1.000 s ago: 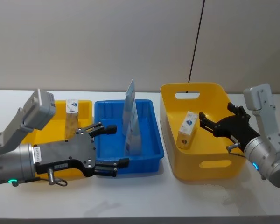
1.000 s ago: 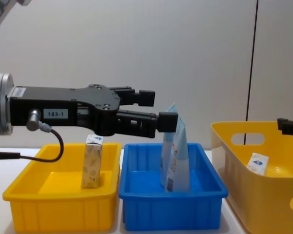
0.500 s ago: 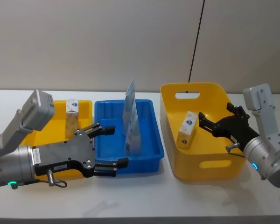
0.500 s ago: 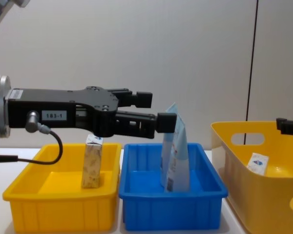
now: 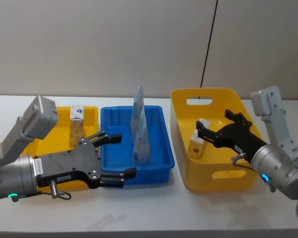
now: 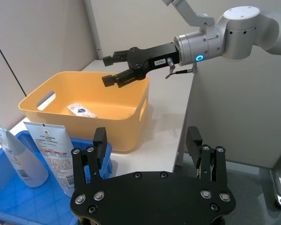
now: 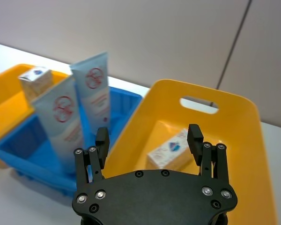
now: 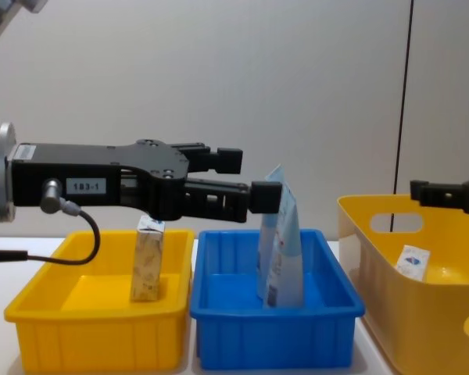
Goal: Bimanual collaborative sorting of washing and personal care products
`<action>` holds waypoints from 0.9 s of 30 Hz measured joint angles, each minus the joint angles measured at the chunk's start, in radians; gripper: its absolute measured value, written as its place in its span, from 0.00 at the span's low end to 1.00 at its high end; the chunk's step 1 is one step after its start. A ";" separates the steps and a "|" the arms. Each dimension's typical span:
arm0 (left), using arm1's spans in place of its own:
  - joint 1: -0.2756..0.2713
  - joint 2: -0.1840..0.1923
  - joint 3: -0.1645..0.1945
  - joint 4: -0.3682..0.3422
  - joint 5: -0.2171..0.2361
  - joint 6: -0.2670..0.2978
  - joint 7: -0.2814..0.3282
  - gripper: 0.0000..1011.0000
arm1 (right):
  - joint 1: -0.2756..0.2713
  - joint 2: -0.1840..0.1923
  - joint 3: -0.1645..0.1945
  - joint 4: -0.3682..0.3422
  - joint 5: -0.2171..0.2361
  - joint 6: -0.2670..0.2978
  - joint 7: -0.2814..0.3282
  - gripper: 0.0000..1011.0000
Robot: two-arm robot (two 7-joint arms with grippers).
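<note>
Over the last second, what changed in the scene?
The right gripper swung toward the robot's left, over the large yellow bin, closing in on the beige pack lying there; it is open and holds nothing. The left gripper, open by the blue tray, barely shifted. The pouches and the other beige pack stayed put.

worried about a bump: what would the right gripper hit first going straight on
Probably the beige pack in the big yellow bin, between the open fingers of the right gripper; depth is unclear, it might pass above.
</note>
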State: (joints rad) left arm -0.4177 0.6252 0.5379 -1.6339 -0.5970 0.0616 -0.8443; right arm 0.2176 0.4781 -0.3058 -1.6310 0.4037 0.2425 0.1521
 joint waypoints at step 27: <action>0.002 0.001 -0.001 -0.002 -0.001 0.001 0.004 0.99 | 0.008 -0.050 -0.059 -0.110 0.039 0.140 0.066 0.99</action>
State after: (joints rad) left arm -0.4153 0.6263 0.5372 -1.6362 -0.5979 0.0629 -0.8408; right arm 0.2257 0.4285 -0.3649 -1.7414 0.4431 0.3823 0.2176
